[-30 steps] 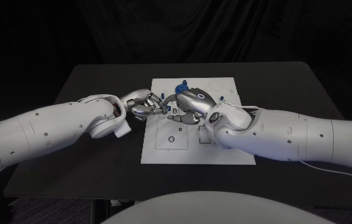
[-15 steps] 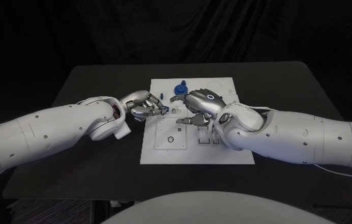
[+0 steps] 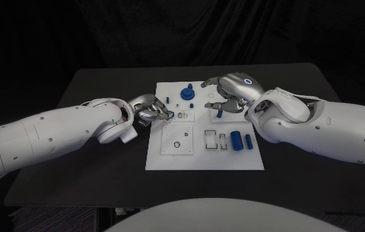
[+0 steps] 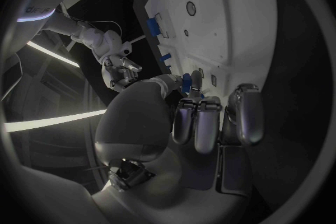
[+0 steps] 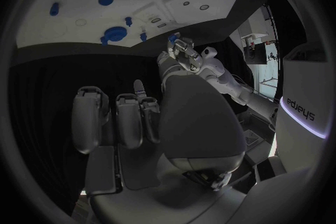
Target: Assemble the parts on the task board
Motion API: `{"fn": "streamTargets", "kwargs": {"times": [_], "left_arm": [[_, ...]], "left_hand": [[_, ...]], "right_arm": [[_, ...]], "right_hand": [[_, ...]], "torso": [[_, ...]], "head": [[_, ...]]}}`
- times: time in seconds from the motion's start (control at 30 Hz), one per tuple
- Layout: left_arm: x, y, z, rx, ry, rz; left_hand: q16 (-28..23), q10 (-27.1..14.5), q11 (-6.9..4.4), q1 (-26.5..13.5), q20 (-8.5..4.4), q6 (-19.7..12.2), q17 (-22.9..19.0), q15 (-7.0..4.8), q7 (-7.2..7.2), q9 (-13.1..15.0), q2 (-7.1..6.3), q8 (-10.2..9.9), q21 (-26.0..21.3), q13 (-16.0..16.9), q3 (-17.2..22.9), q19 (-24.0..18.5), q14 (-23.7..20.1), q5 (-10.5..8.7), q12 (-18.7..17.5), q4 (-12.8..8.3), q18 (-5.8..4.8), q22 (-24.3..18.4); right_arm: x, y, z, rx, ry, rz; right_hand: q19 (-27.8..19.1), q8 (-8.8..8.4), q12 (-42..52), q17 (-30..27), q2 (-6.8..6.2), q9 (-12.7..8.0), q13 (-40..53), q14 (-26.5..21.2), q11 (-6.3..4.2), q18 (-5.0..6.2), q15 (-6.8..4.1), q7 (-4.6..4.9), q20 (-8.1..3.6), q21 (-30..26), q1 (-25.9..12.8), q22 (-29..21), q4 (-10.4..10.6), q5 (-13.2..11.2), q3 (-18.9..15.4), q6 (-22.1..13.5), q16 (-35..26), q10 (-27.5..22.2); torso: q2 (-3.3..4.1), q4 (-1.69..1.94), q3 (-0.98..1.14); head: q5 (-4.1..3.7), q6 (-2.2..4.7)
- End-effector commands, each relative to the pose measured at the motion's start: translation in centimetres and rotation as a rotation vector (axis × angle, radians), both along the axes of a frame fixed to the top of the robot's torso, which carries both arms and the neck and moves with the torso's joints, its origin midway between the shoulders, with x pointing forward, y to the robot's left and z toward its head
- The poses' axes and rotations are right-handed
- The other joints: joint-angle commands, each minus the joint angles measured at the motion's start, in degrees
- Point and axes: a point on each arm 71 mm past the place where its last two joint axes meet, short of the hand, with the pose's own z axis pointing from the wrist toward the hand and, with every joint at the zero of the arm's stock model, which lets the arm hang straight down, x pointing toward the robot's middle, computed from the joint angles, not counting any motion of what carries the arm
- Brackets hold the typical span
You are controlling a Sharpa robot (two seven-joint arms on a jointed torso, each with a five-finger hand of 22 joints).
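Note:
The white task board (image 3: 205, 150) lies mid-table. On it stand a blue knob (image 3: 187, 92), a small blue peg (image 3: 191, 105) and another peg (image 3: 220, 113); two blue cylinders (image 3: 237, 138) lie at its right side. My left hand (image 3: 152, 110) hovers at the board's left edge and pinches a small blue part (image 4: 187, 80) between thumb and finger. My right hand (image 3: 232, 92) hangs over the board's far right corner, fingers loosely curled, nothing in them. The right wrist view shows the board (image 5: 77, 17), the knob (image 5: 114, 33) and my left hand (image 5: 183, 55).
The black table (image 3: 91, 89) spreads wide on both sides of the board. Several empty slots and holes (image 3: 178, 144) mark the board's near half. Dark curtains close off the far side.
My right hand has lifted off the board's middle and moved to the far right, uncovering the two blue cylinders and a peg. My left hand has barely shifted.

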Motion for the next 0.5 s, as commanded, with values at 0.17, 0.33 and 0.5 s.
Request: {"fn": "streamTargets", "kwargs": {"times": [0.17,0.33,0.5], "left_arm": [[1.5,-0.8,1.2,0.205,0.066,0.058],[2.2,-2.1,1.9,0.259,0.068,0.085],[2.4,-3.4,2.1,0.319,0.058,0.079]], "left_hand": [[0.1,5.0,-0.54,-1.1,-0.07,3.8,15.1,-0.66,-3.38,-0.2,-0.58,-0.3,0.3,14.1,3.0,0.8,6.1,-0.57,0.1,-2.3,0.23,6.1],[0.1,5.1,-0.67,-1.6,-0.28,3.8,15.1,-0.83,-3.4,-0.2,-0.64,-0.6,0.3,14.2,4.3,1.2,6.1,-0.82,0.2,-3.3,0.21,6.1],[0.1,5.0,-0.8,-3.5,-0.5,4.2,15.1,-1.04,-3.53,-0.2,-0.64,-1.0,0.2,14.1,5.7,1.7,6.1,-2.34,0.0,-4.1,0.16,6.2]], "right_arm": [[-0.3,-1.6,1.6,-0.015,0.01,-0.073],[-0.6,-3.1,2.1,-0.016,0.01,-0.112],[-0.5,-4.3,2.2,-0.016,0.005,-0.145]], "right_hand": [[1.1,0.47,-0.5,3.8,1.0,-0.2,9.9,3.3,0.26,0.57,0.32,-0.06,0.34,-0.5,-0.2,11.3,0.1,1.1,0.5,0.9,-0.4,1.5],[1.1,-0.02,-0.8,3.5,1.07,-0.8,9.4,3.3,-0.14,0.6,0.01,-0.31,0.13,-0.6,0.1,11.3,0.0,2.4,0.7,0.1,-0.6,1.1],[1.1,-0.11,-1.0,3.5,1.1,-1.0,9.2,3.3,-0.23,0.61,-0.08,-0.38,0.04,-0.7,0.2,11.3,0.0,2.9,0.8,0.0,-0.6,0.9]], "torso": [[-0.22,-0.49,0.29],[-0.4,-1.18,0.75],[-0.59,-1.65,1.28]], "head": [[0.65,-0.01],[0.94,-0.01],[1.19,-0.01]]}}
